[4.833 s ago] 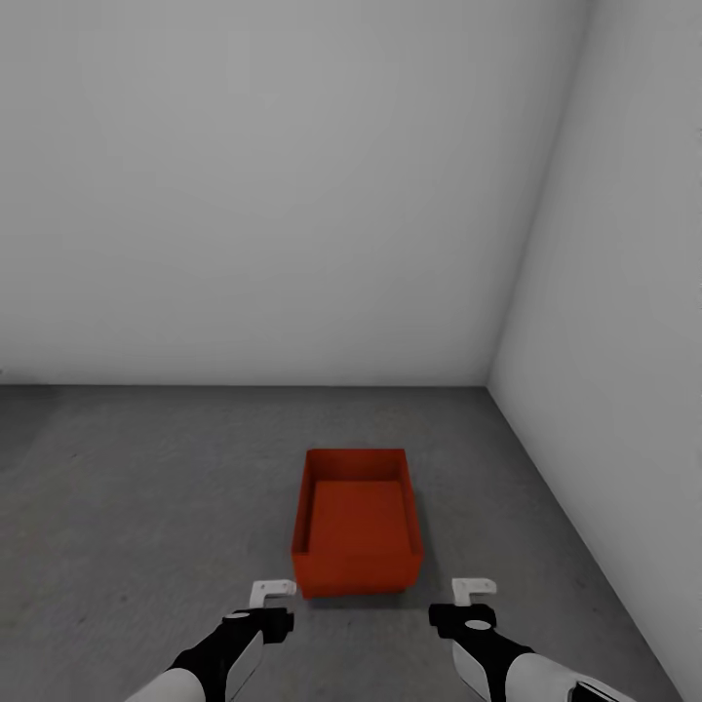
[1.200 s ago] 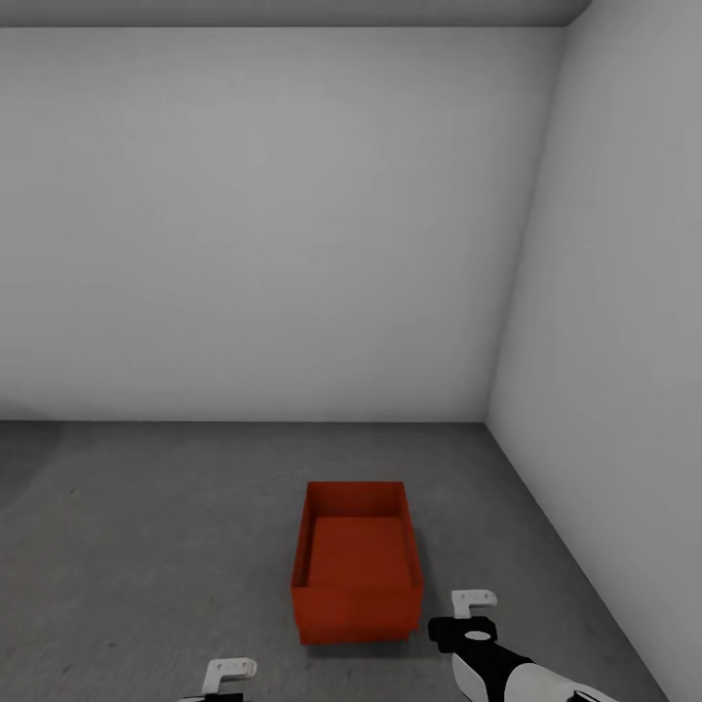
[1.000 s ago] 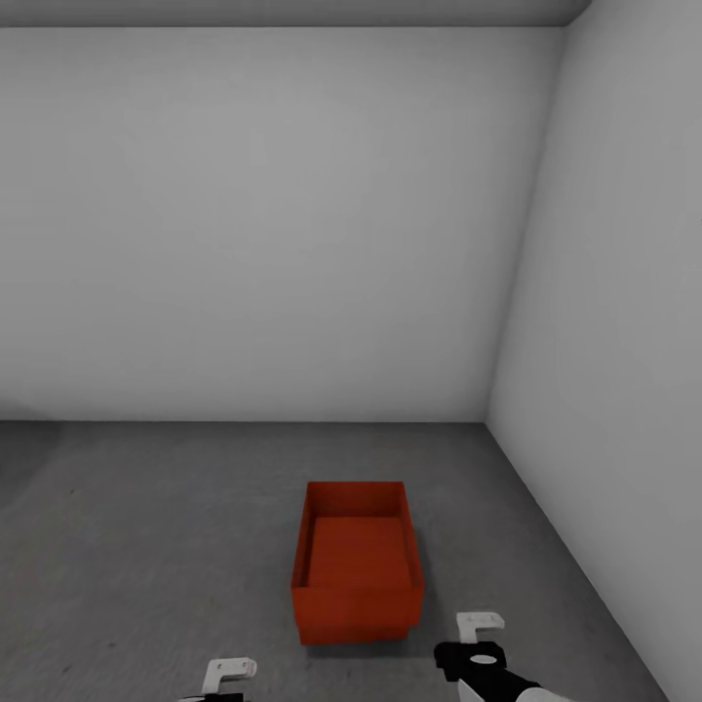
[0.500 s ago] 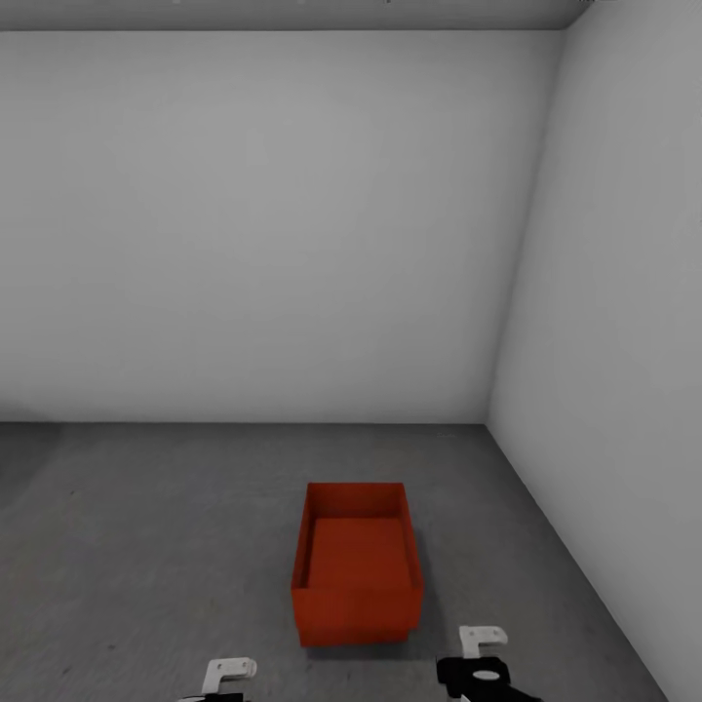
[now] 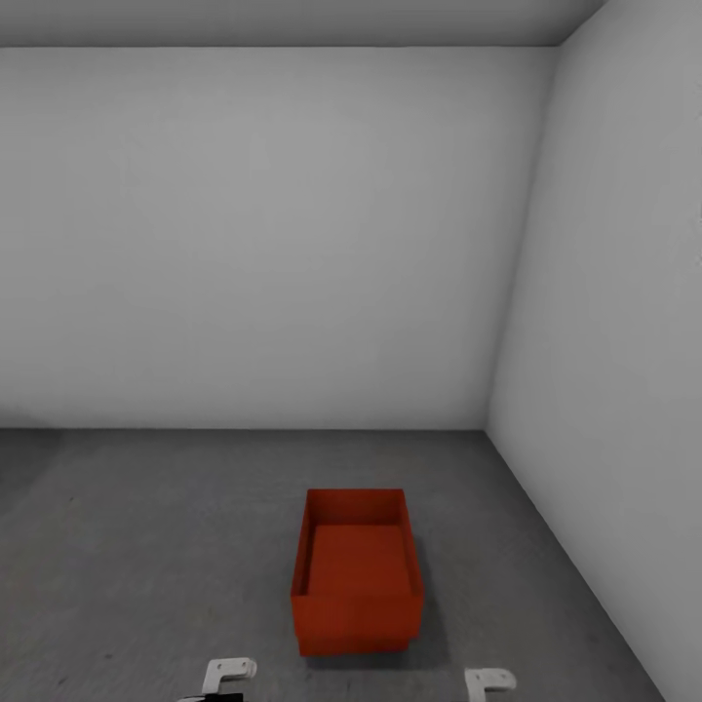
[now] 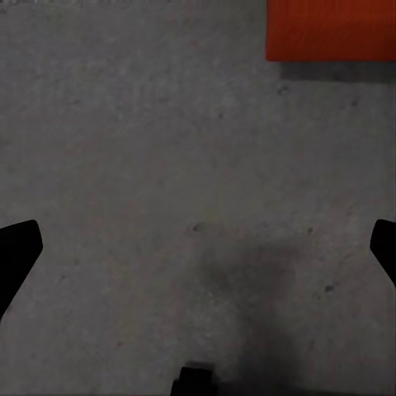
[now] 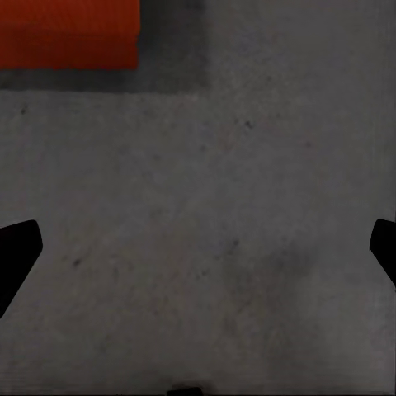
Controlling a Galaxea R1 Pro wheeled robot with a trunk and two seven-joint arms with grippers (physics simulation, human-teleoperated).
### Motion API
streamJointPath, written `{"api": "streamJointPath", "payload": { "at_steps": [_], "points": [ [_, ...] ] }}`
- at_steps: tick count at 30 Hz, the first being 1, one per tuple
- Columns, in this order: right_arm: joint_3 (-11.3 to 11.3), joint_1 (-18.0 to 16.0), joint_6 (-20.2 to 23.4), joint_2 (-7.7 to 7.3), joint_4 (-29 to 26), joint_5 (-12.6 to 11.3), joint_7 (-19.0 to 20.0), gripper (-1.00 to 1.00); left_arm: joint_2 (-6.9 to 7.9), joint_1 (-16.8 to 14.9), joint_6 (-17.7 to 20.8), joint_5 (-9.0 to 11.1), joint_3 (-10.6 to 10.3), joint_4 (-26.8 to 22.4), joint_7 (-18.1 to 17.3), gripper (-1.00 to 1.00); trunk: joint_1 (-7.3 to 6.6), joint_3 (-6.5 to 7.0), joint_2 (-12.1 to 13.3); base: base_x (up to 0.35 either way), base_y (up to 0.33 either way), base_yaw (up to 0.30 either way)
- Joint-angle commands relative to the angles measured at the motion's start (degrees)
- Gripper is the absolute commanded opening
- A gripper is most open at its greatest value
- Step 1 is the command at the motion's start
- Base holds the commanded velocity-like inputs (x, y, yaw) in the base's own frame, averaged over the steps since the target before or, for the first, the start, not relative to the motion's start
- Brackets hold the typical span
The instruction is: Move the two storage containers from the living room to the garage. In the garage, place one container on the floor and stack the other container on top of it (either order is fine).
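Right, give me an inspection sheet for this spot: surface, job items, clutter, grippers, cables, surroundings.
Surface: dark grey mottled floor, matte, with small specks.
Job's things: one red-orange storage container stands upright on the floor, open top up. It looks like two bins nested or stacked, but I cannot tell for sure.
Clutter: nothing seen.
Grippers: left gripper open, holding nothing, over bare floor short of the container; right gripper open, holding nothing, likewise apart from the container.
Cables: nothing seen.
Surroundings: plain grey-white back wall and side wall meet in a corner to the container's right rear.
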Motion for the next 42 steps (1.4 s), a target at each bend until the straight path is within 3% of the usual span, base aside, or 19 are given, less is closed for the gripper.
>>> {"api": "streamJointPath", "payload": {
  "at_steps": [1,13,25,32,35,42],
  "points": [
    [0.51,0.65,-0.28,0.07,0.11,-0.56,-0.02,1.00,-0.01,-0.05,0.18,0.49,-0.31,-0.02,0.17,1.00,0.00,0.03,-0.03,0.000,0.000,0.000],
    [0.55,2.73,0.00,0.13,0.11,-0.55,0.04,1.00,-0.17,-0.07,0.18,0.47,-0.31,-0.02,0.17,1.00,0.00,1.07,-0.03,0.000,0.000,0.000],
    [0.64,9.26,-0.46,0.23,0.01,-0.31,0.56,1.00,-0.18,0.08,0.82,0.62,-0.25,0.09,0.17,1.00,0.00,1.83,-0.03,0.000,0.000,0.000],
    [0.64,10.78,0.11,0.18,-0.06,-0.38,0.63,1.00,-0.35,5.08,3.48,0.76,-0.10,0.10,0.17,1.00,0.00,1.90,-0.03,0.000,0.000,0.000],
    [0.64,11.80,0.12,0.21,-0.06,-0.36,0.67,1.00,-0.36,6.54,6.57,2.23,-0.05,0.11,0.08,1.00,0.00,1.90,-0.03,0.000,0.000,0.000],
    [0.68,14.14,-0.42,0.26,-0.29,-0.22,0.81,1.00,-0.06,8.49,8.17,5.93,-0.03,0.08,0.00,1.00,0.00,1.90,-0.03,0.000,0.000,0.000]
  ]
}}
